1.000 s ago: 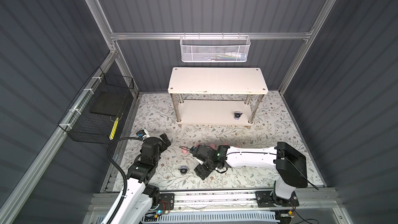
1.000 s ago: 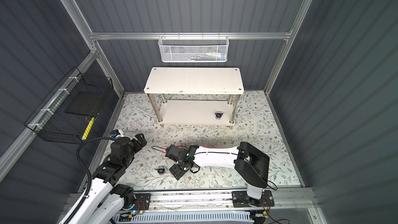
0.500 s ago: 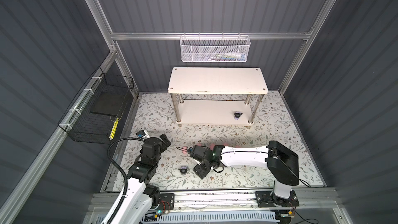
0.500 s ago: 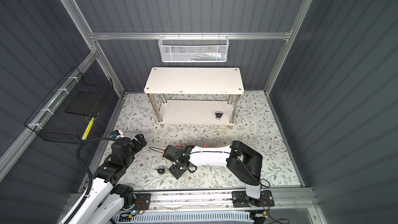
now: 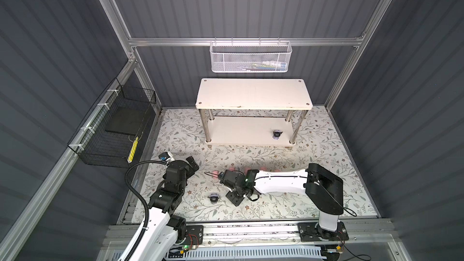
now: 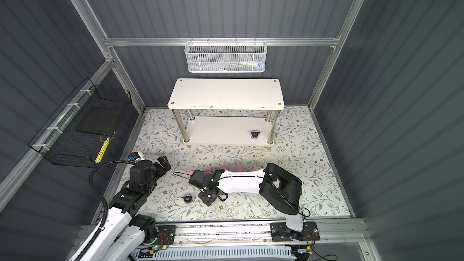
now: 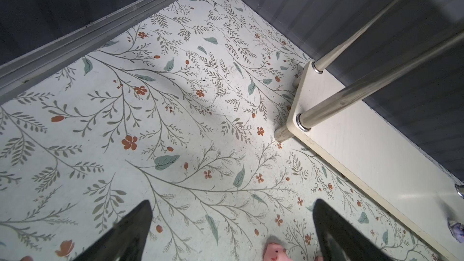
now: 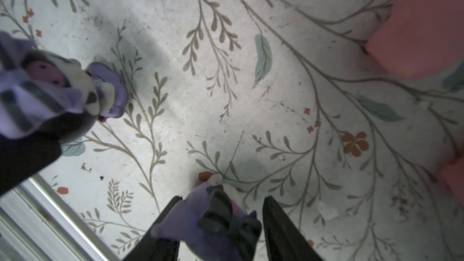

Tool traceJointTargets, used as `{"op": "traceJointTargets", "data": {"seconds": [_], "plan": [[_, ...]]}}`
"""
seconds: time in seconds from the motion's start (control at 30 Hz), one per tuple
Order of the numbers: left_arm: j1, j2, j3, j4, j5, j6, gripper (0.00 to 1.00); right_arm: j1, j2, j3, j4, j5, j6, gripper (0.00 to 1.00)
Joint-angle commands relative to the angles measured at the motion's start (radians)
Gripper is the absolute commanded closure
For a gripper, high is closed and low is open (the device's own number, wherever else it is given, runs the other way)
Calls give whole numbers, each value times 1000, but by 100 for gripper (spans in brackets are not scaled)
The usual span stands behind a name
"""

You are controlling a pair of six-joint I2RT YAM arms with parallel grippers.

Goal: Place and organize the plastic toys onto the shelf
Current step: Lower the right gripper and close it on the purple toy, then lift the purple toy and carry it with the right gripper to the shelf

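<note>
Narrowing right tool (image 8: 222, 199) around purple toy (image 8: 198, 224), grip unclear; left tool (image 7: 233, 201) still wide open.

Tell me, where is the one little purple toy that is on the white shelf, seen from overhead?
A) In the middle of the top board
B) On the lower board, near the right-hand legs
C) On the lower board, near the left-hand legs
B: in both top views the purple toy sits on the lower board of the shelf, close to its right-hand legs, and nothing lies on top.
</note>
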Motion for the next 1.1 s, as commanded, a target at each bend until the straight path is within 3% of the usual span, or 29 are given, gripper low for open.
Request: {"op": "traceJointTargets", "data": {"seconds": [0.0,0.53,0.83,1.07], "plan": [[-2,-11,-13,-11,-22,2,0,-2,-2,15,-10,21,-6,51],[-2,-12,-14,-9,-23,5,0,-42,-149,9,-131,77,-46,55],[-2,-10,-20,-1,-26,9,0,-190,-271,51,-207,144,-130,55],[-2,2,-27,15,-23,8,0,-337,-254,90,-156,216,-209,54]]}}
